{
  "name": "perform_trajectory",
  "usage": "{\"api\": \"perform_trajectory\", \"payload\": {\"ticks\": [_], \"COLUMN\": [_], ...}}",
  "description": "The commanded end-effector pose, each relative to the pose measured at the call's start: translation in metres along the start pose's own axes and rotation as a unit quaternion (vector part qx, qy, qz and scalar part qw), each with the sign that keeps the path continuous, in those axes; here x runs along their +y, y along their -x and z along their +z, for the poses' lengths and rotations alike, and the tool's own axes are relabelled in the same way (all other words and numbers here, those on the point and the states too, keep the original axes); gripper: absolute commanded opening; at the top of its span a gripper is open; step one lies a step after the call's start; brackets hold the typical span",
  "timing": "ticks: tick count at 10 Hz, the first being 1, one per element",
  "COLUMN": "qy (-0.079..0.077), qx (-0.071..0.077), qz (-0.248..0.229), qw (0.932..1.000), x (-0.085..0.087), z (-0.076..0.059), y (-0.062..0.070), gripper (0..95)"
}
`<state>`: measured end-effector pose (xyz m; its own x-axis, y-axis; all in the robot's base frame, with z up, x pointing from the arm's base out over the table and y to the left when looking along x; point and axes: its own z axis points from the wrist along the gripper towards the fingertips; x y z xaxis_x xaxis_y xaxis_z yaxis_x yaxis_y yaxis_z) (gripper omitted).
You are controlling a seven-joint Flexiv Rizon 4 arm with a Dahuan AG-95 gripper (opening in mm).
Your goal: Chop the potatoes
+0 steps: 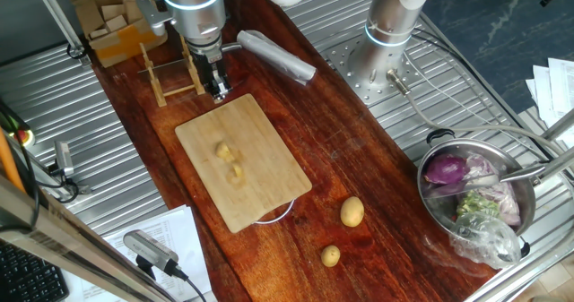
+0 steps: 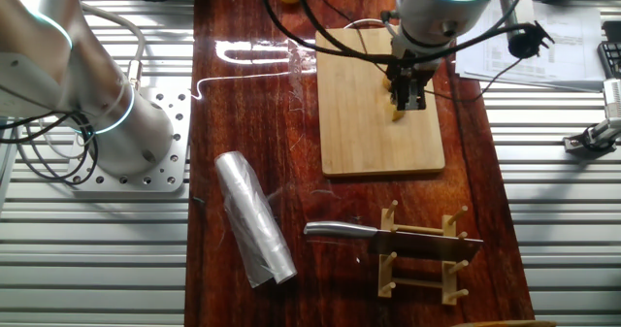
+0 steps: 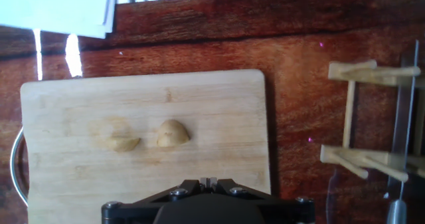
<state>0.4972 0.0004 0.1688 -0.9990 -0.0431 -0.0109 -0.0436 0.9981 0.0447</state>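
We see the potatoes (image 3: 172, 133) lying on the cutting board (image 1: 260, 172). Our gripper (image 1: 217, 90) hangs above the board's edge; it is closed. The steel pot (image 1: 437, 214) holds vegetable scraps (image 1: 471, 190).

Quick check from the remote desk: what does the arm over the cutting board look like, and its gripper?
The arm is glossy silver-grey and cylindrical, with a glowing cyan ring near the wrist. Black cables trail off it. Its gripper is a small dark metal two-finger unit.
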Motion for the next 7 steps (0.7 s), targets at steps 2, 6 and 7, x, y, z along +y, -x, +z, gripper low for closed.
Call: {"api": "perform_trajectory", "payload": {"ticks": [2,6,7], "qy": [0.011,0.001,0.001], "qx": [0.003,0.01,0.012], "qz": [0.009,-0.002,-0.002], "qw": [0.9999,0.9999,0.9999], "x": [0.0003,0.0003,0.0003], "z": [0.0003,0.0003,0.0003], "y": [0.0016,0.0016,0.0016], "gripper": [0.0,0.0,0.0]}}
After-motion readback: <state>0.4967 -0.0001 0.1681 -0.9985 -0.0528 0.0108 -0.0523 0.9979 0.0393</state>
